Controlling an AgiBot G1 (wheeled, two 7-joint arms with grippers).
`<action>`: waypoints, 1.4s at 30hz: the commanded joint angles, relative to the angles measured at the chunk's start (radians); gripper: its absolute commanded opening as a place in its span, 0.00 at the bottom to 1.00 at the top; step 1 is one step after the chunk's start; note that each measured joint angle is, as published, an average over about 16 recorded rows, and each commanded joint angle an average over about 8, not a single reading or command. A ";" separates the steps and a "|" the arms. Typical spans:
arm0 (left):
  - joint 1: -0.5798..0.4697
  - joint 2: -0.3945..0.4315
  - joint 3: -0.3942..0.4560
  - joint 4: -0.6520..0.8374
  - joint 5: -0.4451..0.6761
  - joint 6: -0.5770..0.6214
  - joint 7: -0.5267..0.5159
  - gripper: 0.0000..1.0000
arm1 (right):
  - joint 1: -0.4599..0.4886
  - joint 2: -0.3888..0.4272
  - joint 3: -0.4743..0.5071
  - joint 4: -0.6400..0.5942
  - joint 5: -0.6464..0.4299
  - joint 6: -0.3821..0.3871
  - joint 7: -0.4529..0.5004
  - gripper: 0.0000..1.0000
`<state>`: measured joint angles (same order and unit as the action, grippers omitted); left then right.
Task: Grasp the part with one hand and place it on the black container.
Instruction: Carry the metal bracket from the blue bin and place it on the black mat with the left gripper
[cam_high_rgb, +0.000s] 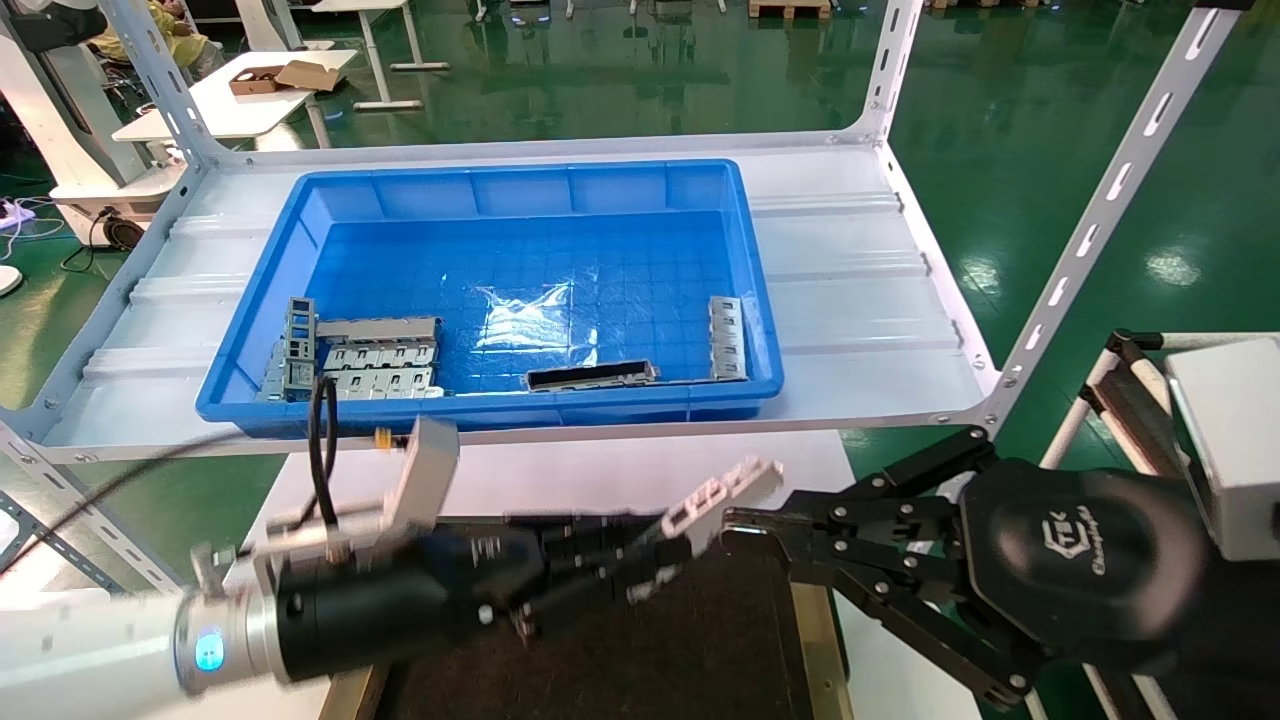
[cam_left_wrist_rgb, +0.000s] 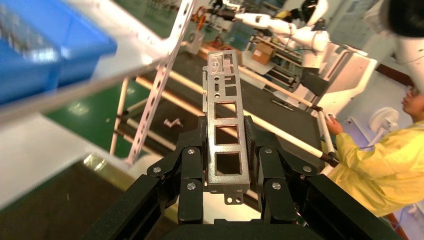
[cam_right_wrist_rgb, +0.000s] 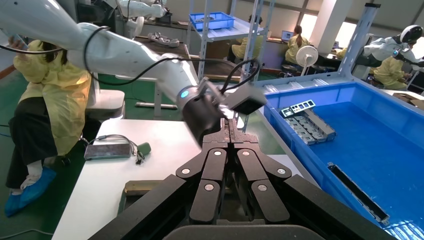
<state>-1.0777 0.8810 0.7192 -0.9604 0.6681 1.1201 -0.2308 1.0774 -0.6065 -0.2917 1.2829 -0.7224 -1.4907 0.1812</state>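
Observation:
My left gripper is shut on the part, a slim silver-grey strip with rectangular cut-outs, and holds it high above the black container. In the left wrist view the part stands clamped between both fingers of the left gripper, its free end sticking out past the tips. My right gripper is shut and empty, its tips close beside the part's free end. In the right wrist view the right gripper points at the left arm.
A blue bin sits on the white shelf beyond the container. It holds grey slotted plates, a dark bar and a strip. A slanted shelf post rises at the right. People in yellow sit nearby.

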 joint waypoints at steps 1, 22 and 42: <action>0.059 -0.029 -0.002 -0.085 -0.008 -0.055 -0.022 0.00 | 0.000 0.000 0.000 0.000 0.000 0.000 0.000 0.00; 0.446 0.011 0.026 -0.359 0.028 -0.712 -0.081 0.00 | 0.000 0.001 -0.001 0.000 0.001 0.001 -0.001 0.00; 0.436 0.313 0.025 -0.178 0.066 -1.104 -0.052 0.00 | 0.001 0.001 -0.003 0.000 0.002 0.001 -0.001 0.00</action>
<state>-0.6418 1.1905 0.7477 -1.1407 0.7348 0.0212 -0.2822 1.0779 -0.6054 -0.2942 1.2829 -0.7207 -1.4896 0.1800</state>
